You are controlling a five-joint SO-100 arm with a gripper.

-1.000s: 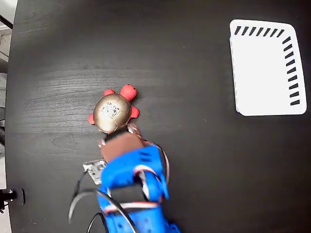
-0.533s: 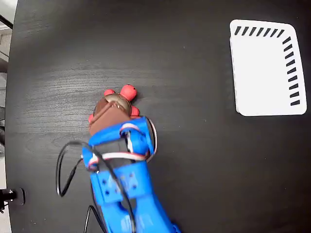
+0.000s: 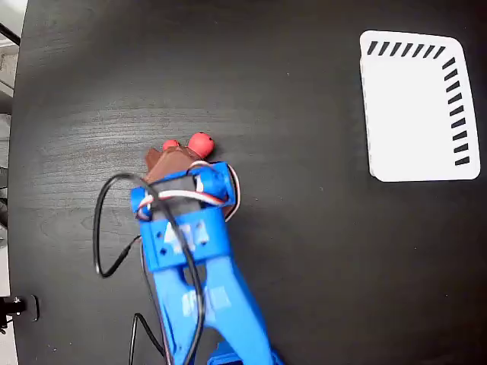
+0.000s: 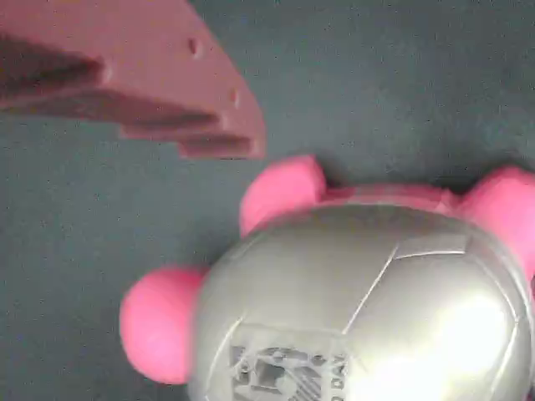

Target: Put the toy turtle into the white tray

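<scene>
Right up close in the wrist view, the small toy turtle with its shiny domed metallic shell (image 4: pixel 359 309) fills the lower right of the frame, a pale printed mark low on the shell, pink rounded limbs poking out at the left and top. Just above and to the left of it, one reddish-brown plastic finger (image 4: pixel 134 79) of the two-finger gripper (image 3: pixel 172 161) hangs over the dark tabletop, clear of the shell. Only that one finger shows here, so I cannot tell how wide the jaws stand or whether they have anything. Up to the fixed view: the blue plastic arm (image 3: pixel 186 251) rises from the bottom edge, left of centre, black cable looping off its left side, and its brown tip sits right over the turtle. Only the red head and one red foot peek out above the gripper, the shell hidden underneath. The turtle sits on the black wood-grain table (image 3: pixel 289 251), left of centre. Far off in the upper right lies the white rectangular plastic tray with dark slanted slots along its top and right edges (image 3: pixel 411 114), well apart from turtle and arm.
</scene>
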